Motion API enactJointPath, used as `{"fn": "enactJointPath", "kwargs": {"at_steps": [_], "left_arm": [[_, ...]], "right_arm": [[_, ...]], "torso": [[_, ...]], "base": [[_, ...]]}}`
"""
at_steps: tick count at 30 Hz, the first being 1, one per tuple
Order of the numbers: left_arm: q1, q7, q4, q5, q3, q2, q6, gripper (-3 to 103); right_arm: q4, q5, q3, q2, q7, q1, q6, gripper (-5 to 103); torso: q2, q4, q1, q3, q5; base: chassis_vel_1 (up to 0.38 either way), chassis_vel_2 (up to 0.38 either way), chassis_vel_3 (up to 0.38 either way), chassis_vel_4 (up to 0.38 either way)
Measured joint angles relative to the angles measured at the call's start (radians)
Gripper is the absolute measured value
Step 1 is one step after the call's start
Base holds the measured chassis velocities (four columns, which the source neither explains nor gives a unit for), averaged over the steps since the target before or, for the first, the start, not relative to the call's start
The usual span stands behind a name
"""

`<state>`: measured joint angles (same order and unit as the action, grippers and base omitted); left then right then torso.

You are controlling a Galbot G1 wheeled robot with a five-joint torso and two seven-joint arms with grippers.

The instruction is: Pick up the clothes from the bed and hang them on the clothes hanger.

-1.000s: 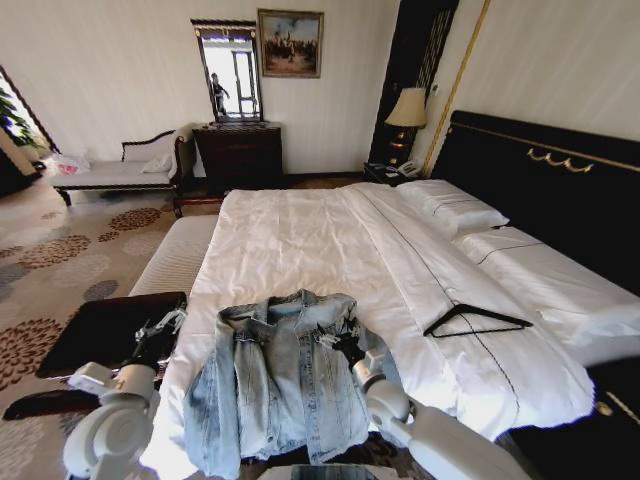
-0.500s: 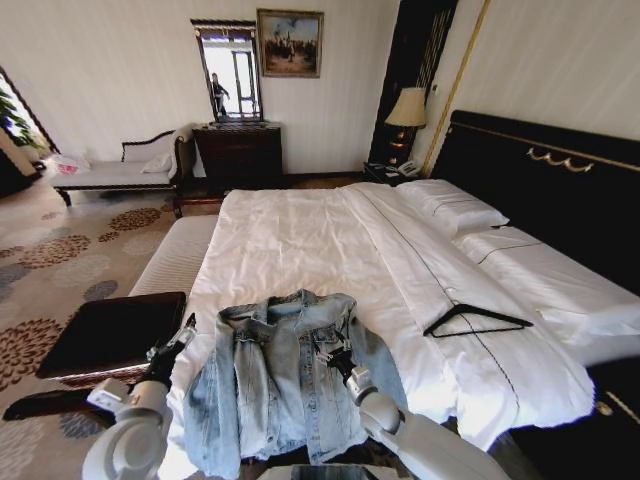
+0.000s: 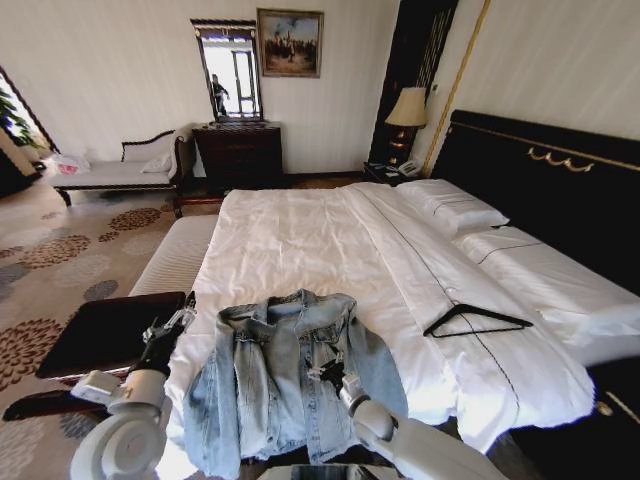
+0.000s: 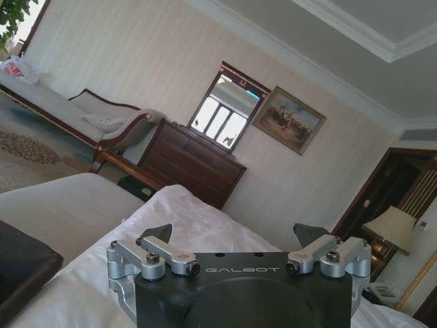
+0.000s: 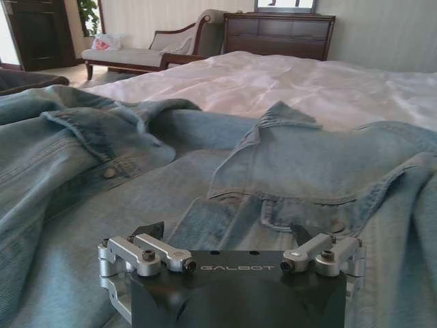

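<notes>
Both grippers carry the word GALBOT (white letters on black). One denim jacket (image 3: 285,375) lies spread on the bed (image 3: 300,240) near its foot, one black hanger (image 3: 477,320) well apart. The right gripper (image 3: 328,372) is over the jacket, jaws apart and empty; the left gripper (image 3: 165,335), also spread, is beside the bed edge.

The right gripper (image 3: 327,373) lies over the denim jacket (image 3: 275,385), covering the cloth beneath its fingers. Nearer the robot than this gripper, the jacket's hem ends just above the picture's lower edge. In both wrist views each gripper's own body hides most of its fingers.
</notes>
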<state>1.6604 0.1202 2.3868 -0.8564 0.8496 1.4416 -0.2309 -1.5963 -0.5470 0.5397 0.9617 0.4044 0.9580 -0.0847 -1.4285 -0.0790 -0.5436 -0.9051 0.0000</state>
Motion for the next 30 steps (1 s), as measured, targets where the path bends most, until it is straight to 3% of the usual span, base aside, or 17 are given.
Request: {"fn": "enactJointPath", "kwargs": {"at_steps": [8,13,15,22,30], "left_arm": [[0.004,0.0,0.001,0.021,-0.013,0.011,0.0,100],[0.003,0.0,-0.003,0.02,-0.003,0.008,0.0,100],[0.004,0.0,-0.006,0.02,0.0,0.007,0.0,100],[0.001,0.0,-0.014,0.019,0.0,0.006,0.0,100],[-0.01,-0.001,-0.027,0.019,-0.011,0.004,0.0,100]], "right_arm": [[0.082,0.0,0.061,0.054,-0.015,-0.072,-0.029,100],[0.15,0.008,0.091,0.106,0.005,-0.135,-0.009,103],[0.181,0.007,0.101,0.14,0.007,-0.156,-0.007,96],[0.22,0.013,0.109,0.194,0.054,-0.171,0.029,100],[0.214,0.027,0.088,0.163,0.099,-0.161,0.074,68]], "torso": [[0.0,0.0001,0.0,0.0,-0.0001],[0.0,0.0002,0.0,0.0,-0.0002],[0.0,0.0001,0.0,0.0,-0.0003],[0.0,0.0003,0.0,0.0,0.0],[0.0,0.0,0.0,0.0,0.0]], "base": [[0.0,0.0,0.0,0.0],[0.0,0.0,0.0,0.0],[0.0,0.0,0.0,0.0],[0.0,0.0,0.0,0.0],[0.0,0.0,0.0,0.0]]}}
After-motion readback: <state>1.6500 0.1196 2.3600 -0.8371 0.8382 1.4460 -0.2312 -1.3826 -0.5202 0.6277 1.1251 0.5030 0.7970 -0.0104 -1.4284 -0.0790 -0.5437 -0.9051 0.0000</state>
